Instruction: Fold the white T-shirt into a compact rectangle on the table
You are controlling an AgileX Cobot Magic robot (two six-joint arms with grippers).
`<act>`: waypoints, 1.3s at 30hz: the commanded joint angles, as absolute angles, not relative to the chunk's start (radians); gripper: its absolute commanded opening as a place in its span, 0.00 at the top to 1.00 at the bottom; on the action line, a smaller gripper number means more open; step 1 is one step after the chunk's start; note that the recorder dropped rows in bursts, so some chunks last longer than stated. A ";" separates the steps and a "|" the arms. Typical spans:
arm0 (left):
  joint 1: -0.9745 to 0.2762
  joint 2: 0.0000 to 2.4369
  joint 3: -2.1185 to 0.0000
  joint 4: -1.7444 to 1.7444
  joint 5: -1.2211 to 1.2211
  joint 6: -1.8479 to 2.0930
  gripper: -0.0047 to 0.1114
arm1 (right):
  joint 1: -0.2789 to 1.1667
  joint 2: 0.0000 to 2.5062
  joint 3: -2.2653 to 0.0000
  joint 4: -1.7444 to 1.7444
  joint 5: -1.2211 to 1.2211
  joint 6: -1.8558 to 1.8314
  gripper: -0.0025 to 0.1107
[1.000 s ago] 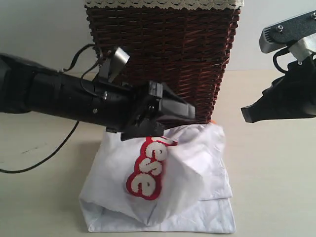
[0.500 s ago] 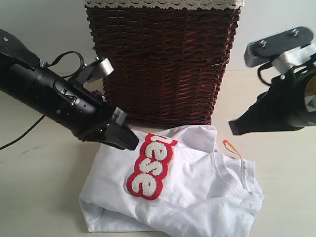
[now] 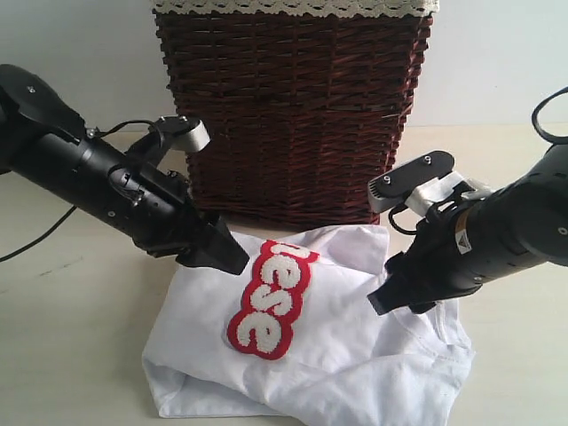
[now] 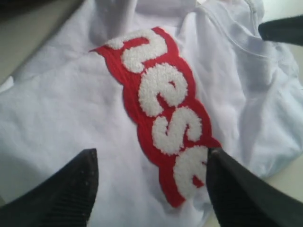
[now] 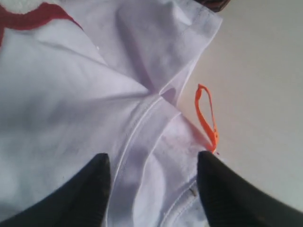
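T-shirt [image 3: 311, 355], white: rumpled heap on table [image 3: 71, 355] before wicker basket [image 3: 293, 115], lettering upward; no tidy rectangle yet, folding largely remains. Left gripper [image 3: 224, 257], right gripper [image 3: 383, 302]: jaws parted above cloth, grasping nothing.

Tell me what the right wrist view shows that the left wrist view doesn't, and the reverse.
Right wrist only: the orange tag, a loop lying on the table beside the white T-shirt, and a stitched seam. Left wrist only: the fuzzy white lettering on red, readable; the right wrist catches just a red sliver. Both: the wrinkled white T-shirt beneath an open claw, the right claw in one, the left claw in the other.
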State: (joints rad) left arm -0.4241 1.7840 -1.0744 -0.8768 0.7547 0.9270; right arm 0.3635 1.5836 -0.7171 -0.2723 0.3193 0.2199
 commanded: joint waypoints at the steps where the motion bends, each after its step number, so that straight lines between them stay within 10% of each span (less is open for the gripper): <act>1: -0.470 1.812 -1.073 -0.901 0.707 0.963 0.41 | 0.366 1.611 -0.717 -0.269 0.278 0.202 0.36; 13: -0.519 1.826 -1.073 -0.850 0.711 0.960 0.42 | 0.366 1.784 -0.717 -0.272 0.203 0.094 0.38; 22: -0.519 1.826 -1.073 -0.825 0.736 0.960 0.55 | 0.366 1.860 -0.781 -0.269 0.201 0.082 0.98; 28: -0.519 1.840 -1.073 -0.720 0.756 0.946 0.96 | 0.366 1.789 -0.919 -0.261 0.430 0.080 0.98; 39: -0.519 1.912 -1.073 -0.510 0.838 0.821 0.96 | 0.372 1.637 -1.022 0.039 0.432 -0.174 0.98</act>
